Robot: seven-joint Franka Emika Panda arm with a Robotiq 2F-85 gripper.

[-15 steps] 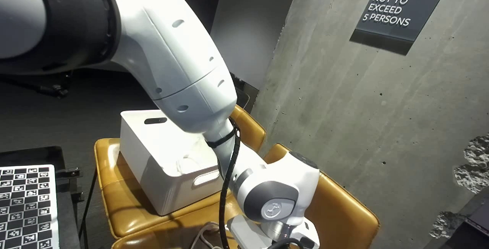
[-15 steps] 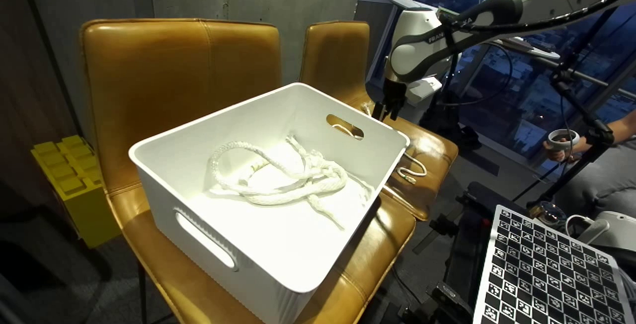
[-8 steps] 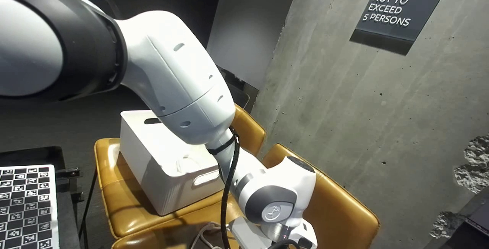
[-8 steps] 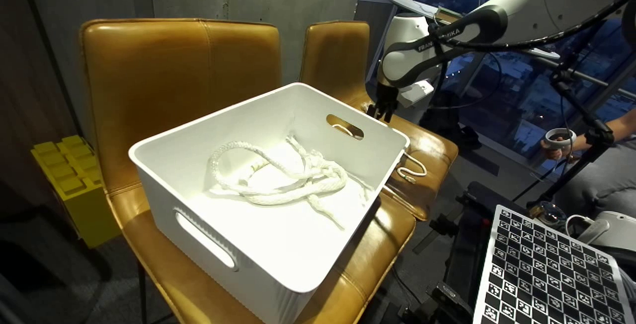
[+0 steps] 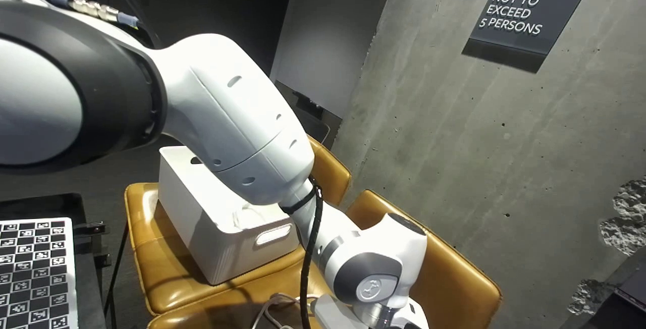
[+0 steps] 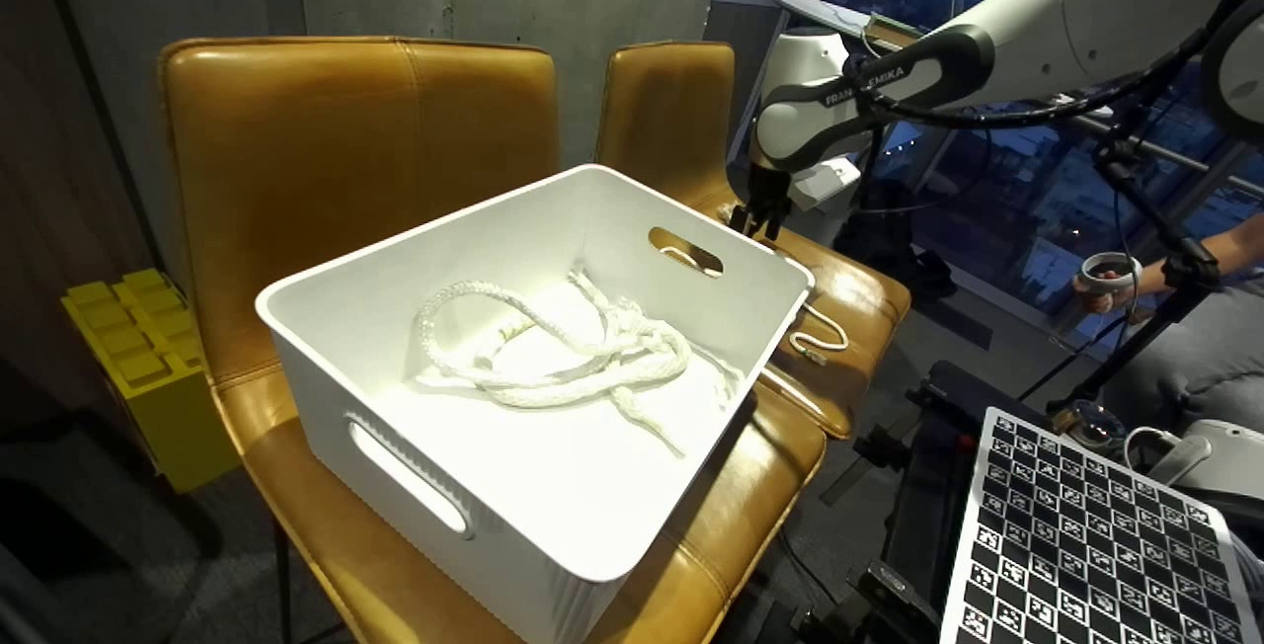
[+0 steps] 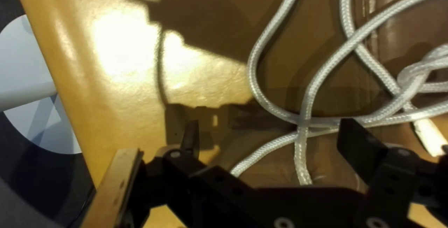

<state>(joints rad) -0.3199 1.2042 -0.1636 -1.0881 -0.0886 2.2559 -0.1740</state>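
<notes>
My gripper (image 7: 271, 135) stands open in the wrist view, its dark fingers spread wide above a tan leather chair seat (image 7: 115, 123). Loops of white braided cord (image 7: 257, 55) lie on that seat; two strands cross in the gap between the fingers, and nothing is gripped. A knotted part of the cord (image 7: 413, 77) sits to the right, near a pale cord tip (image 7: 430, 135). An exterior view has the gripper (image 6: 758, 221) pointing down behind the white bin (image 6: 326, 407), over the far chair. Thicker white rope (image 6: 538, 394) lies inside the bin.
The bin (image 5: 186, 218) rests on the neighbouring chair, close beside the arm. Chair backs (image 6: 662, 120) and a concrete wall (image 5: 504, 142) rise behind. A checkered board (image 6: 1096, 525) and a yellow block (image 6: 138, 338) flank the chairs. A person's hand (image 6: 1091, 298) shows at far right.
The gripper has shifted down and slightly left in an exterior view, mostly in the earlier half second. The upper arm links have sunk lower. Cord, rope and bin look unmoved; the jaws have stayed apart.
</notes>
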